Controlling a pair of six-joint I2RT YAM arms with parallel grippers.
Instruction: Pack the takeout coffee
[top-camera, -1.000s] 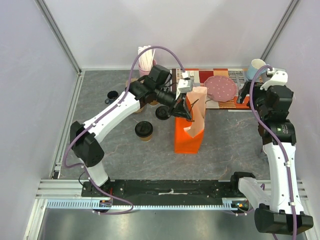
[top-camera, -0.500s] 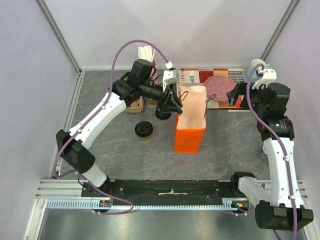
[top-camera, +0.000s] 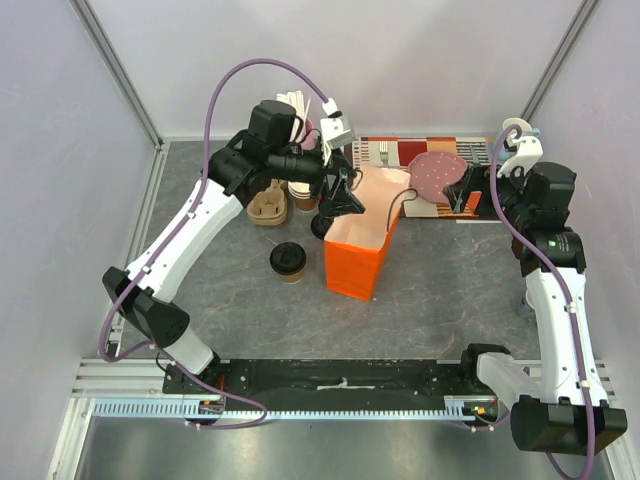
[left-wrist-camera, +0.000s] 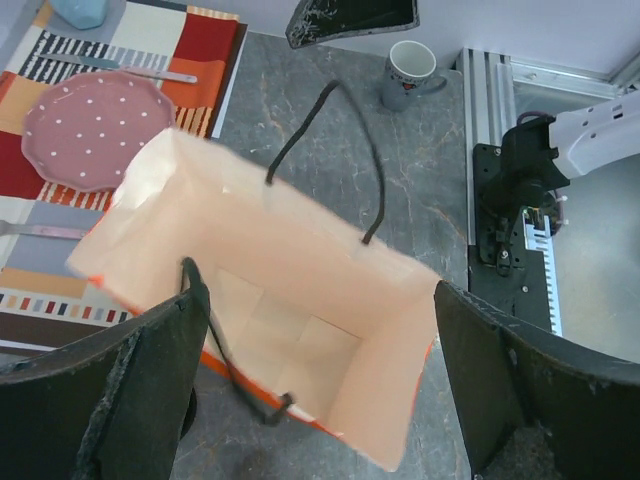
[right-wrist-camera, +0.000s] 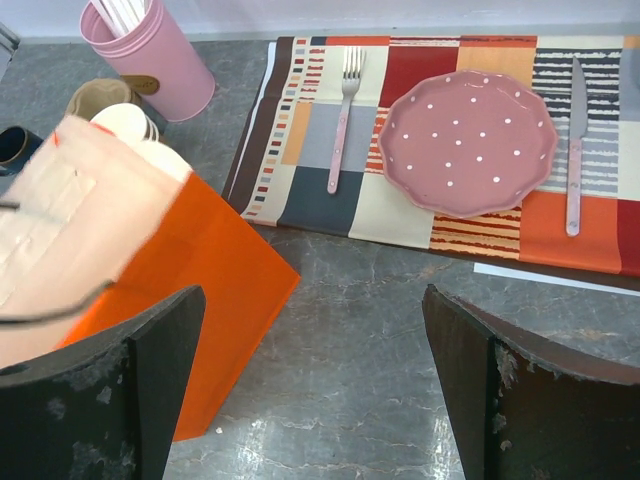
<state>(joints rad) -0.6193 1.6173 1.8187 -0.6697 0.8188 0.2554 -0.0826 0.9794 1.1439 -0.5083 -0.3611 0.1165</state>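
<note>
The takeout coffee (top-camera: 288, 260), a brown cup with a black lid, stands on the grey table just left of the orange paper bag (top-camera: 352, 268). The bag's mouth gapes and it leans. In the left wrist view I look straight down into its pale, empty inside (left-wrist-camera: 290, 320), with its black cord handles loose. My left gripper (top-camera: 342, 198) hangs open above the bag's back left rim (left-wrist-camera: 315, 300), holding nothing. My right gripper (top-camera: 460, 193) is open over bare table right of the bag (right-wrist-camera: 312, 300). The orange bag (right-wrist-camera: 200, 270) fills that view's left.
A striped placemat (top-camera: 395, 152) at the back carries a pink dotted plate (top-camera: 440, 175), a fork (right-wrist-camera: 340, 120) and a knife (right-wrist-camera: 575, 150). A pink tin of straws (right-wrist-camera: 150, 45) and lidless paper cups (right-wrist-camera: 120, 115) stand back left. A mug (left-wrist-camera: 410, 70) sits near the rail.
My left gripper has let go of the bag's handle, opened wide and pulled back to the left. The bag has spread open and shifted left. The right gripper edged left.
</note>
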